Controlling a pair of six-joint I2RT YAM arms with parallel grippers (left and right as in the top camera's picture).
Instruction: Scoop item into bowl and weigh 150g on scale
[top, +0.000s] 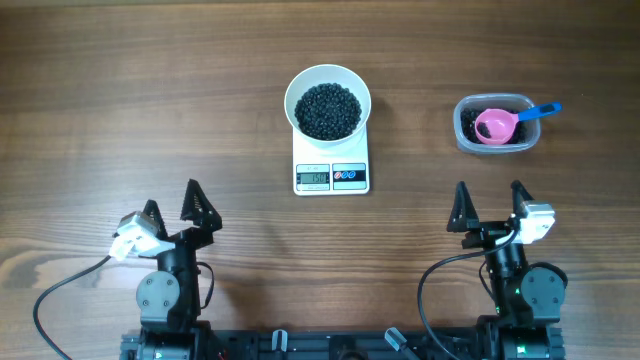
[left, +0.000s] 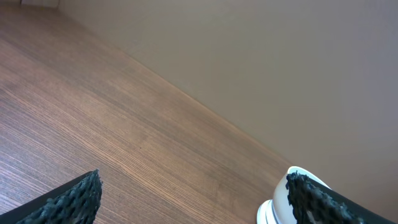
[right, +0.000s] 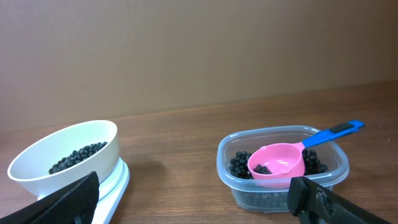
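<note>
Spread wide at the left fingers (top: 197, 207) and at the right fingers (top: 461, 212), with nothing pinched in either. Parked close to the robot-side edge of the surface (top: 120, 90), well apart from each other, with bare wood grain all round each pair. Ahead of the left pair, only open planking out to the far edge, met there by a plain tan wall (left: 280, 56). Between the two pairs and further out, the scale (top: 335, 152), with the bowl (top: 298, 88) resting on its far half and holding the item (top: 328, 110) as a dark heap. Scale turned display end toward the robot, long axis running near to far. Off to the right, well apart from the scale and roughly straight out from the right pair, a clear tub (top: 460, 125) with more of the item and a pink scoop (top: 494, 125) lying inside, blue handle aimed right and slightly away, out past the rim.
</note>
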